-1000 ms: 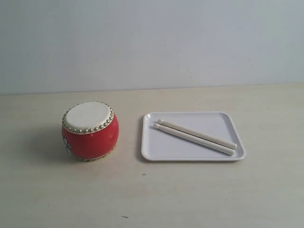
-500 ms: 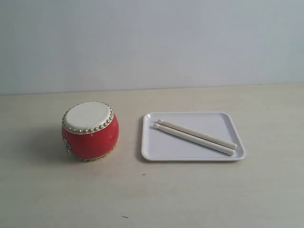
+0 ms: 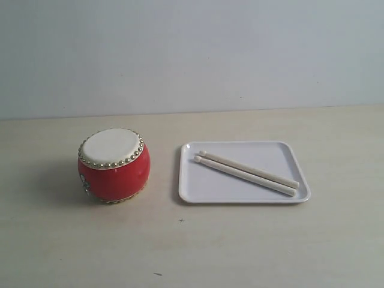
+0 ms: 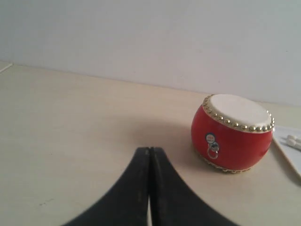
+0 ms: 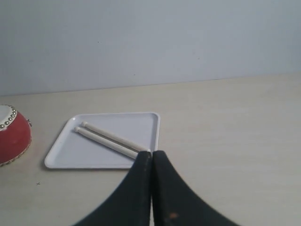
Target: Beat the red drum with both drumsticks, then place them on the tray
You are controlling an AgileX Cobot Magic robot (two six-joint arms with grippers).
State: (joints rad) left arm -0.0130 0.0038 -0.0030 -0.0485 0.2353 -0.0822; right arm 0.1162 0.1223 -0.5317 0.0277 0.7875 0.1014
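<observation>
- Left gripper [image 4: 149, 151]: two matte black fingers [image 4: 134, 188], broad at the base, curving inward to slim tips.
- Right gripper [image 5: 151, 154]: the same black curved shape, with a small reddish speck [image 5: 173, 215] on one side.

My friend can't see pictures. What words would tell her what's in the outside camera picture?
A small red drum with a cream-white top and gold studs sits on a pale table, left of a white tray. Two cream-white drumsticks lie side by side on the tray. No robot arm shows.
</observation>
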